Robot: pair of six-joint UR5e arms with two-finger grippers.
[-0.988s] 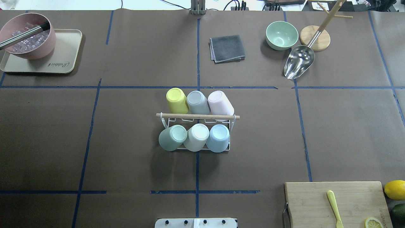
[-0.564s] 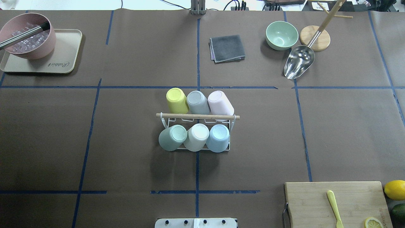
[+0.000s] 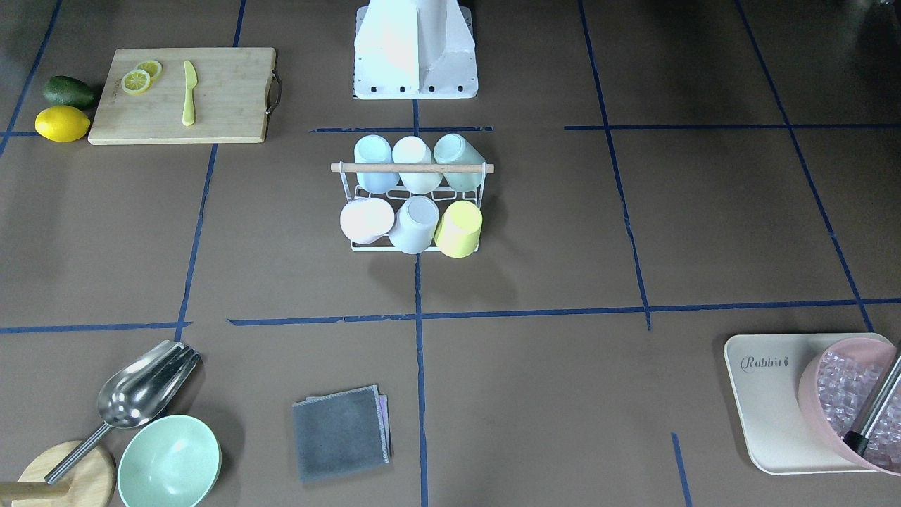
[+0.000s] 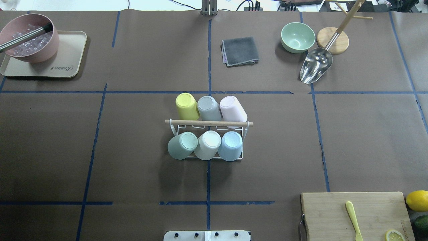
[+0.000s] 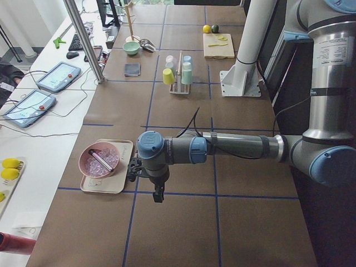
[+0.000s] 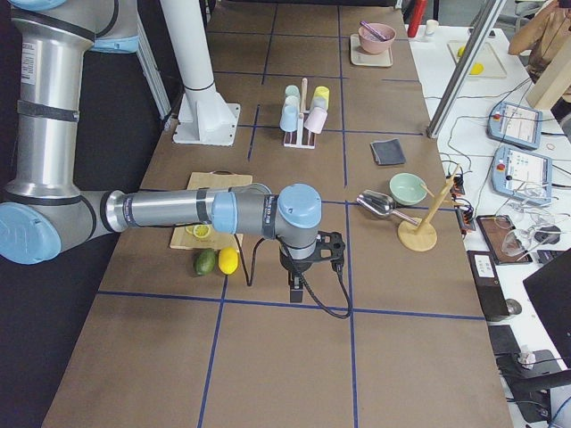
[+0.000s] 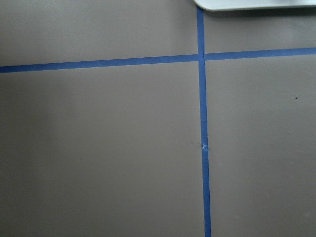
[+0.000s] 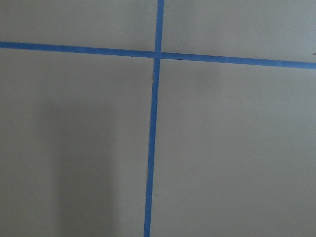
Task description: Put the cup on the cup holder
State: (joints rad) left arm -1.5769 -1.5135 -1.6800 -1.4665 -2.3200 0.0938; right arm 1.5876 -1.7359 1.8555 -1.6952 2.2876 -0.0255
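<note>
Cup holder [image 4: 209,123] well apart from jaws.

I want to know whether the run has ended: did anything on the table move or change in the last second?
Nothing visibly changed. In the overhead view the cup holder stands in the same spot, with the same six cups on it.

Even overhead light, soft shadows
</note>
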